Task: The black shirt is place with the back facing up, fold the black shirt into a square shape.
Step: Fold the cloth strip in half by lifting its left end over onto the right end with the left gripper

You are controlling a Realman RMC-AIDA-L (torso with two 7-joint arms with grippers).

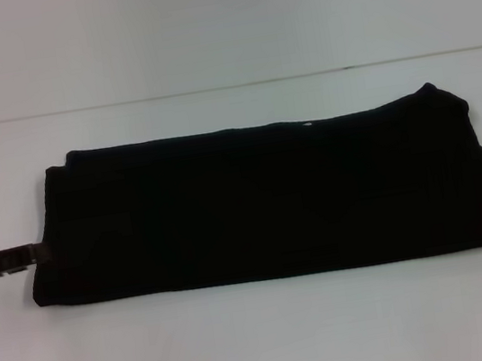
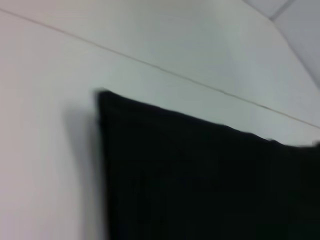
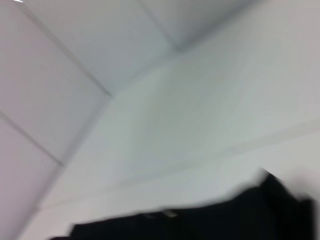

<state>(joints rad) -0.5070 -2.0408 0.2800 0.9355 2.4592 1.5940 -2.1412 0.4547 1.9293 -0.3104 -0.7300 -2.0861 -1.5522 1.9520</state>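
1. The black shirt lies flat on the white table, folded into a long strip. It is much wider than it is deep, so it is not a square yet.

2. The left gripper is low down, right at the shirt's left edge. I cannot tell if its tip touches the cloth there, or if its pincer is wide, narrow or holding the edge, because dark metal meets dark cloth.

3. The right gripper cannot be seen in any view. Its wrist view only shows the shirt's right end, with one corner sticking up.

4. What could go wrong: if the left gripper catches only the top layer, the strip may come apart when lifted.

5. The right end of the shirt is bumpy and uneven. If it is folded over like that, the edges may not line up.

6. A quick pull could drag the whole shirt across the smooth table and leave wrinkles.
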